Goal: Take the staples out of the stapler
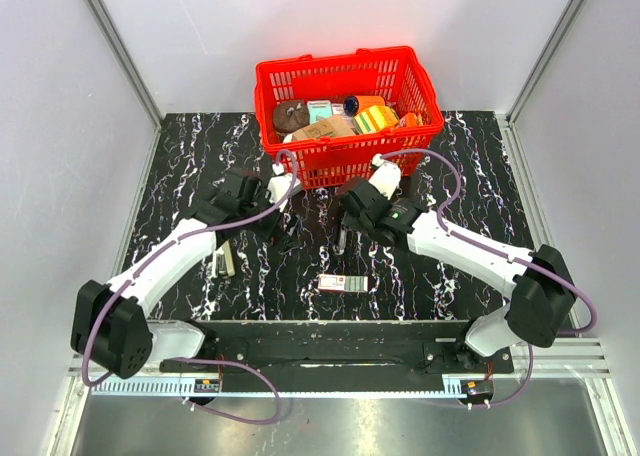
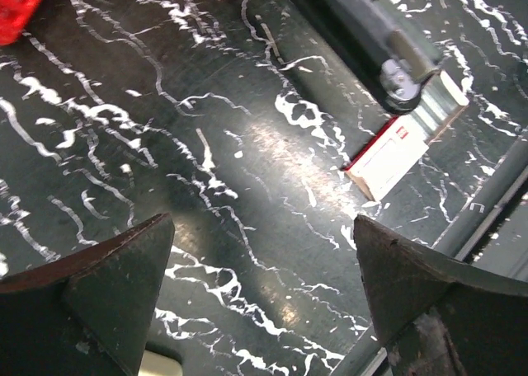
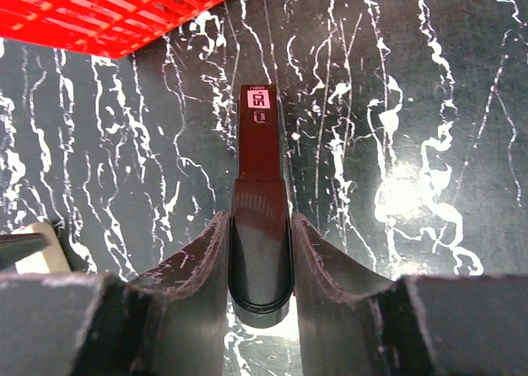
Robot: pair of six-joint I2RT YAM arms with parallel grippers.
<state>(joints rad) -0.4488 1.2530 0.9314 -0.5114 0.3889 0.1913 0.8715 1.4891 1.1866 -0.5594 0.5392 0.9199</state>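
Note:
The dark red and black stapler (image 3: 260, 145) is held lengthwise above the black marble table, with a pink "05" label near its far end. My right gripper (image 3: 259, 221) is shut on its rounded front end. In the top view the right gripper (image 1: 345, 221) holds the stapler (image 1: 340, 244) just in front of the basket. My left gripper (image 1: 288, 236) hovers beside it, to its left, open and empty. In the left wrist view the open left gripper (image 2: 264, 256) frames bare table, with the stapler (image 2: 375, 34) at the upper right. No loose staples show.
A small white and red staple box (image 1: 340, 283) lies near the stapler's front end and also shows in the left wrist view (image 2: 388, 155). A red basket (image 1: 300, 158) full of items stands at the back. A cream object (image 1: 225, 261) lies by the left arm.

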